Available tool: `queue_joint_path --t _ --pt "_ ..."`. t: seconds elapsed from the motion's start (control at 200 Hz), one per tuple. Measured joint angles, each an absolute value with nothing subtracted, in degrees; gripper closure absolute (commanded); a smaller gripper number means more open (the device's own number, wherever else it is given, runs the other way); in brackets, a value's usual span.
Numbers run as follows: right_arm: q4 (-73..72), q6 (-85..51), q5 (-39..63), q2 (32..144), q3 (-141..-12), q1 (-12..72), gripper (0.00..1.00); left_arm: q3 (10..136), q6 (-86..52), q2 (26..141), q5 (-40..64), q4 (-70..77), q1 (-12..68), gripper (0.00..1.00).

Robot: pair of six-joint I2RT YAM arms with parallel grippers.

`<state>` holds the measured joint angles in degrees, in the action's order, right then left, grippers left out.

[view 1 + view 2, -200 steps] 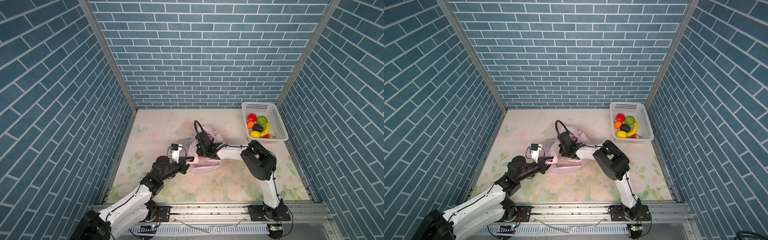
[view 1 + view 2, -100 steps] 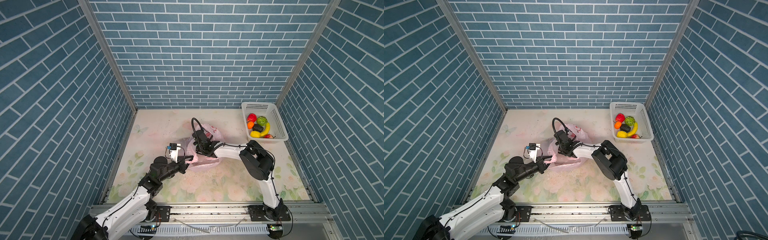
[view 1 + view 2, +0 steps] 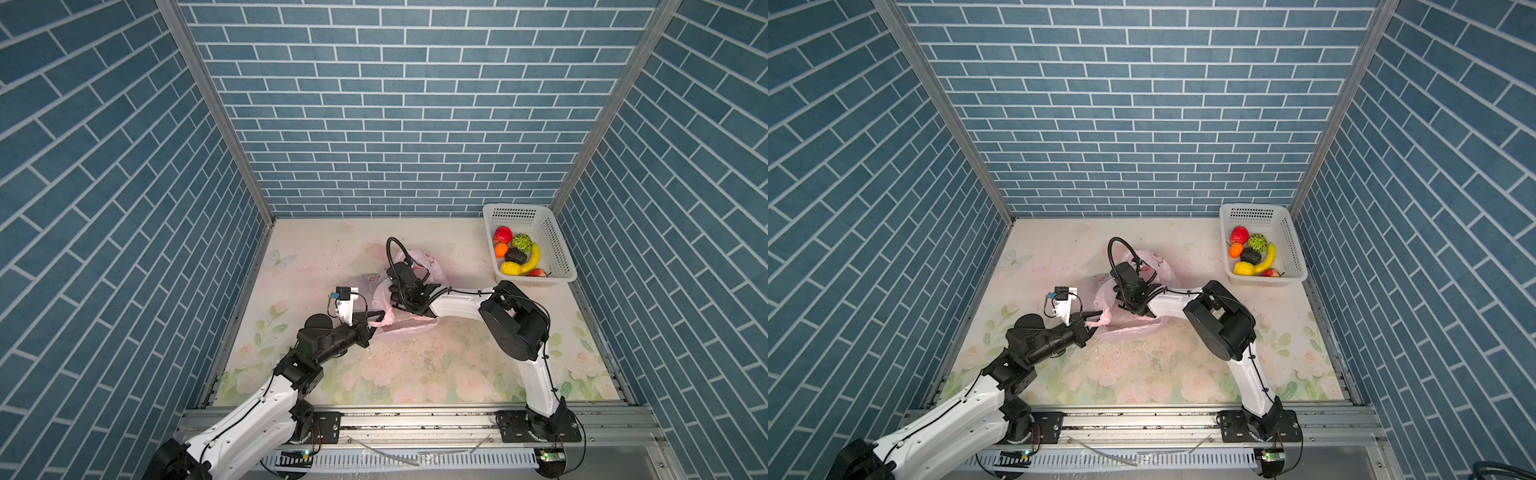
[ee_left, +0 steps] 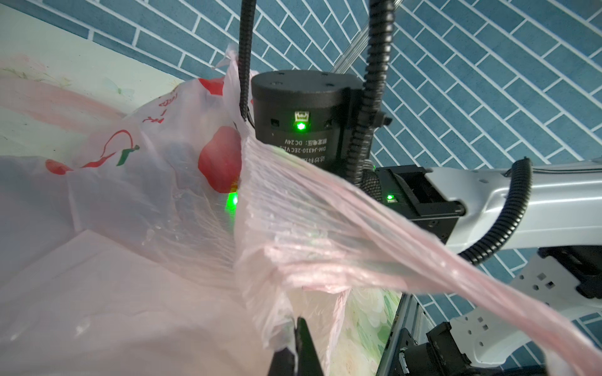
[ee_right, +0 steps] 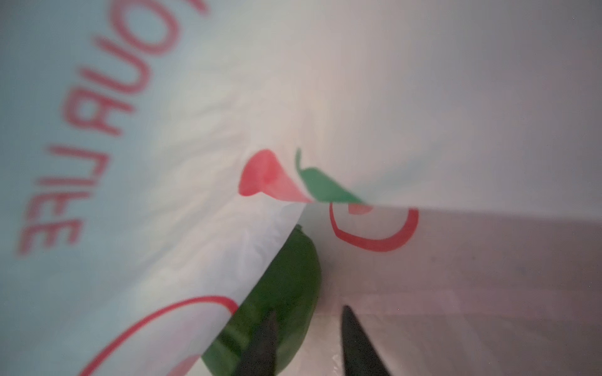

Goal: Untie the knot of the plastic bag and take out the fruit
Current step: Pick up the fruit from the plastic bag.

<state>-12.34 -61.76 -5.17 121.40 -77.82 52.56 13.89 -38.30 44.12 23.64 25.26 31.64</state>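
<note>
The pale pink plastic bag lies mid-table with its mouth held up. My left gripper is shut on a fold of the bag's edge, and one handle stretches taut past it. My right gripper reaches inside the bag. Its jaws stand apart, with one fingertip over a green fruit that does not fill the gap. The knot shows in no view.
A white perforated basket stands at the back right with several fruits in it. Blue brick walls close in three sides. The right arm's wrist motor sits just beyond the bag's lifted edge.
The right gripper has edged slightly forward at the bag's mouth. The left gripper keeps its hold on the bag's edge in nearly the same place.
</note>
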Motion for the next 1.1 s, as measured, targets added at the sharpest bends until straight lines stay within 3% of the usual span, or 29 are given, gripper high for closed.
queue_joint_path --t 0.16,0.505,0.835,1.095 --pt "-14.02 -63.83 -2.96 122.28 -77.84 52.49 0.39 14.52 -39.46 48.23 23.97 28.91 31.62 0.99" --pt "-25.02 -67.16 1.04 127.76 -78.13 52.45 0.36 18.44 -43.38 62.48 28.16 42.54 31.42 1.0" --pt "-37.04 -67.68 5.76 128.57 -74.28 52.01 0.34 19.99 -44.25 63.59 31.18 45.8 29.76 1.0" --pt "-26.41 -66.11 1.65 114.74 -63.24 50.41 0.34 22.39 -46.65 64.64 34.06 49.32 29.12 1.0"
